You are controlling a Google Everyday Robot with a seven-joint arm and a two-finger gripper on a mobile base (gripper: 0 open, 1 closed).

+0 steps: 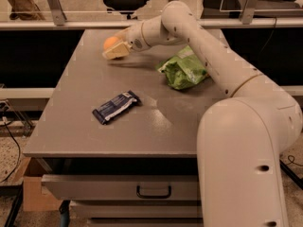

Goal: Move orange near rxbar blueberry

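On the grey table (156,131), my gripper (116,51) is at the orange (111,42), eleven o'clock, to fetch it; whether it is closed, I cannot tell. The rxbar blueberry (116,107) lies toward six o'clock.

Smooth cream-white rounded arm (208,56), pale-yellow pincer (115,51) by the orange (110,42)

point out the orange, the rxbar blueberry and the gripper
orange (110,41), camera view, top of its skin
rxbar blueberry (116,106), camera view, wrapper middle
gripper (113,51), camera view, its tip, right by the orange
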